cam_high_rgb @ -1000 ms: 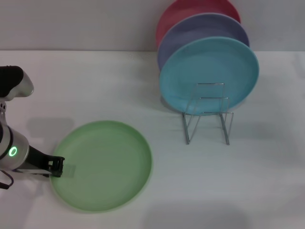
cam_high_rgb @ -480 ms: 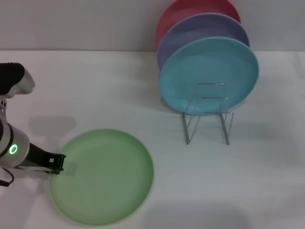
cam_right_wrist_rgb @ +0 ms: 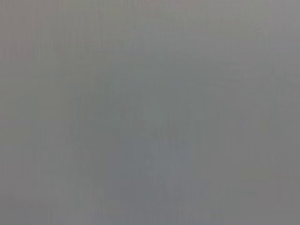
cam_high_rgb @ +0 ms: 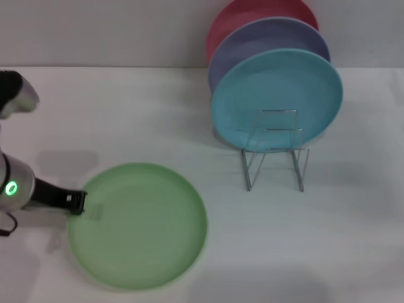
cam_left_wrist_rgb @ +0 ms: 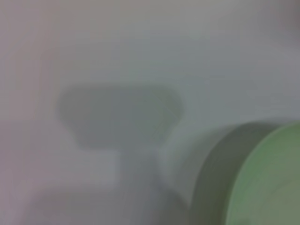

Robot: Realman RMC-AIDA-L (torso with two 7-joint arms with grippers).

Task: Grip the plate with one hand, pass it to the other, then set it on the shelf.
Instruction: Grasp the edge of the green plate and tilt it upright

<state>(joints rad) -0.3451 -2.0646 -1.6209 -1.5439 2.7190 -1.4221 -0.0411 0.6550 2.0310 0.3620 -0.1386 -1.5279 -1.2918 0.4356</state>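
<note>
Left claw (cam_high_rgb: 85,205) sits at the left edge of the plate (cam_high_rgb: 137,225), its dark tip meeting the rim, closed on that rim as far as the head view shows. Its arm reaches in from the left side of the bench (cam_high_rgb: 126,113), with a green ring light glowing on the silver wrist.

That plate is round, smooth and light green, with a shallow raised rim and a plain matte face without pattern. It lies near the front left of the white bench, seemingly tilted a little, with a soft shadow under its left side. In the left wrist view only a curved slice of its green edge (cam_left_wrist_rgb: 267,178) shows, to the right of a grey shadow on the bench.

Well apart to the right stands the shelf (cam_high_rgb: 276,151), a thin silver wire rack with upright rectangular loops. A turquoise plate (cam_high_rgb: 278,98) leans upright in it, a lavender plate (cam_high_rgb: 265,38) behind that, and a pink plate (cam_high_rgb: 252,16) at the back.

The right claw is out of sight; its wrist view shows only flat grey.
</note>
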